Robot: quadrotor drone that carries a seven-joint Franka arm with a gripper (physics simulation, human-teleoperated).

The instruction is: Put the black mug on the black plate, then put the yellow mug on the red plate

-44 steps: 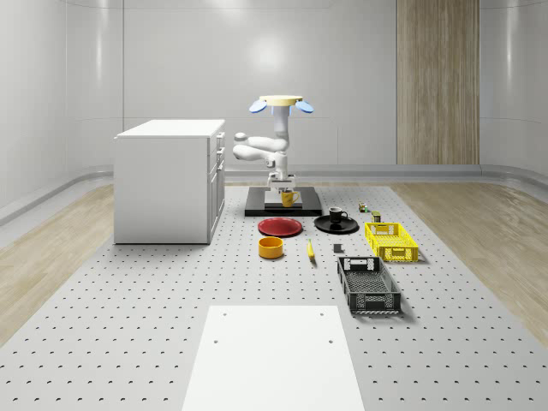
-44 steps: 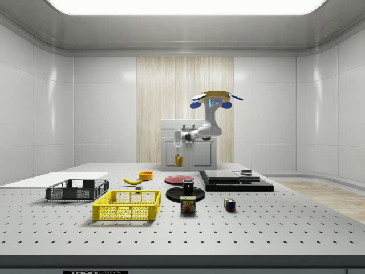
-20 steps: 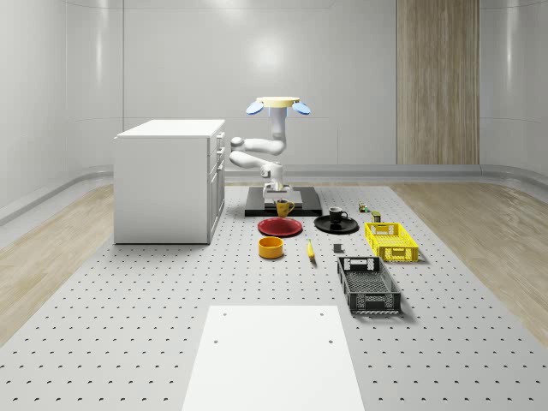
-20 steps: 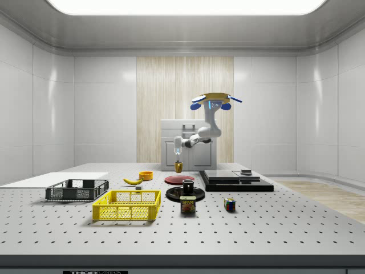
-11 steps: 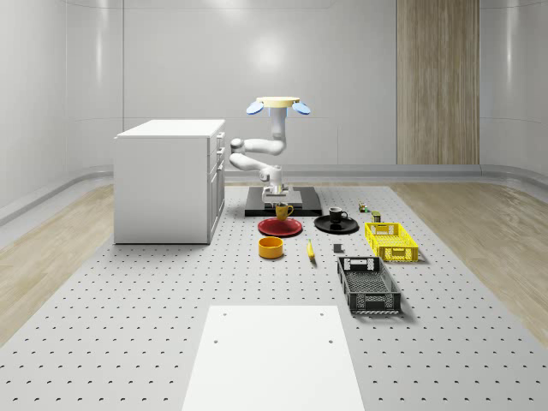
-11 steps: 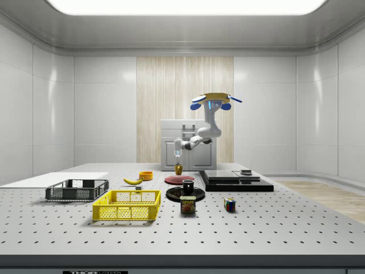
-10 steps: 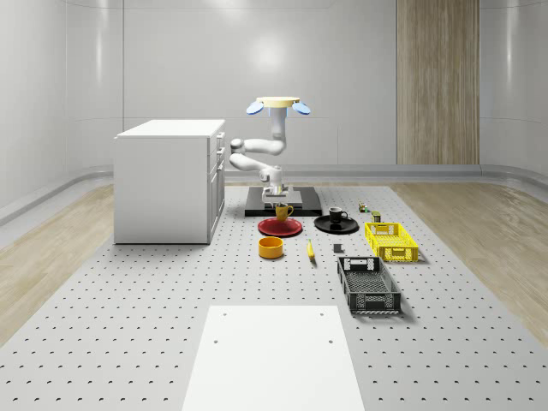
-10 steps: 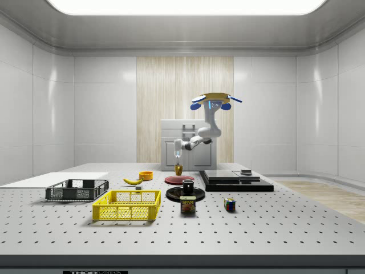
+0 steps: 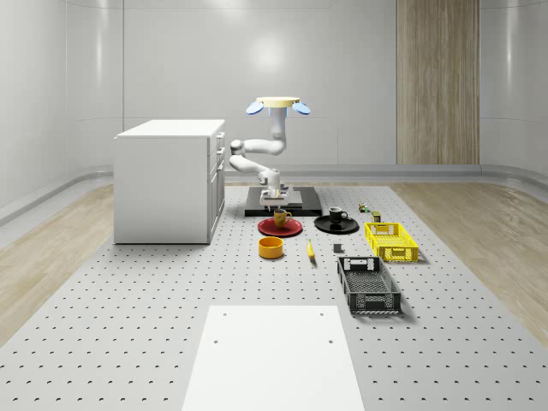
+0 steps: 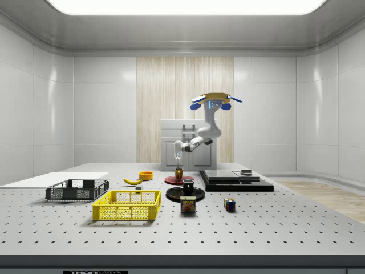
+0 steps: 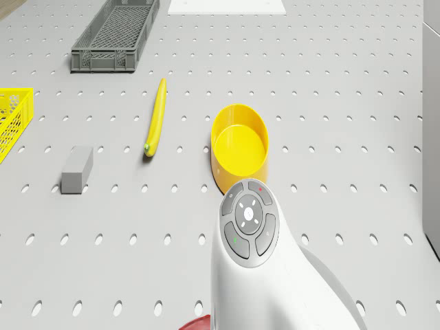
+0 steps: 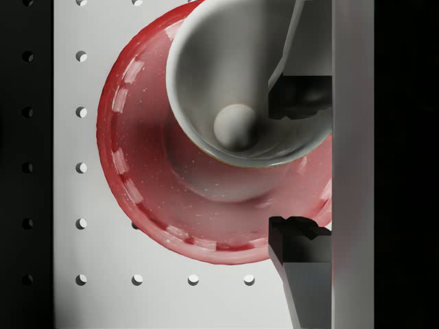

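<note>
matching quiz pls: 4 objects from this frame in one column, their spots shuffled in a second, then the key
Things:
1. yellow mug
2. black mug
3. banana
4. yellow bowl

Places:
A. on the black plate
B. on the red plate, between the gripper's open fingers
C. on the table between the yellow bowl and the grey block
D. on the table just in front of the red plate, on the whole-scene view's near side

Pairs: 1-B, 2-A, 3-C, 4-D
</note>
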